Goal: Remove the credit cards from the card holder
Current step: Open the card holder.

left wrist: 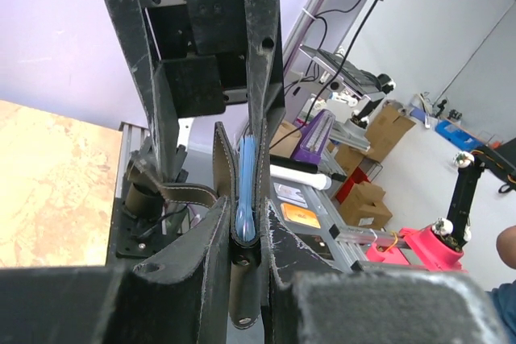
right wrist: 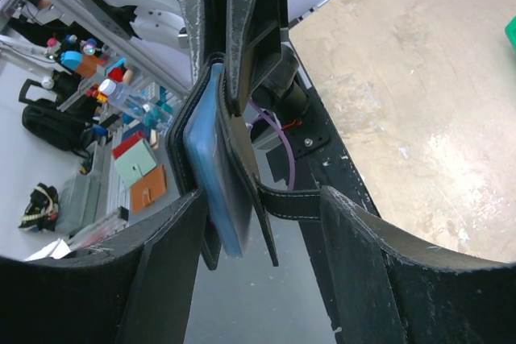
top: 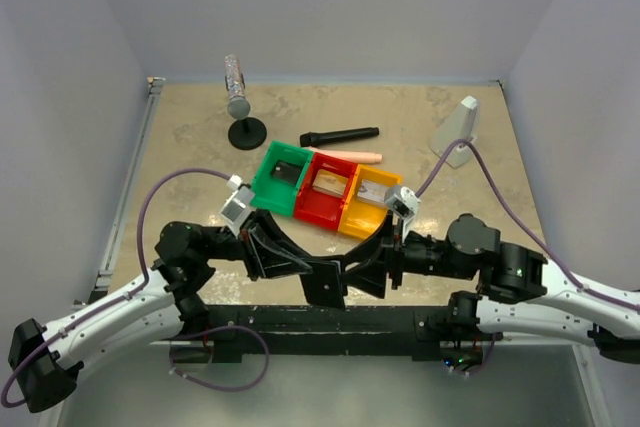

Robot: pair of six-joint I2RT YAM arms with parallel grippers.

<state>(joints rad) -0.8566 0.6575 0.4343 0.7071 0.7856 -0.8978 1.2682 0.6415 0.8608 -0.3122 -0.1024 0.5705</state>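
Note:
The black card holder (top: 328,289) hangs in the air between my two grippers, above the table's near edge. My left gripper (top: 314,279) is shut on it. In the left wrist view my left gripper (left wrist: 242,235) clamps the card holder (left wrist: 222,168) on edge, with a blue card (left wrist: 247,183) showing inside. My right gripper (top: 348,277) is open and straddles the card holder. In the right wrist view the card holder (right wrist: 242,168) with the blue card (right wrist: 203,168) lies against the left finger of my right gripper (right wrist: 266,199), and its strap (right wrist: 290,201) reaches to the right finger.
A green bin (top: 266,177), a red bin (top: 303,206) and a yellow bin (top: 356,222) stand in a row mid-table, each holding a flat item. Behind them lie a black stick (top: 340,135) and a pink one (top: 350,155). A black stand with a grey cylinder (top: 238,97) is at back left. A white object (top: 458,132) is at back right.

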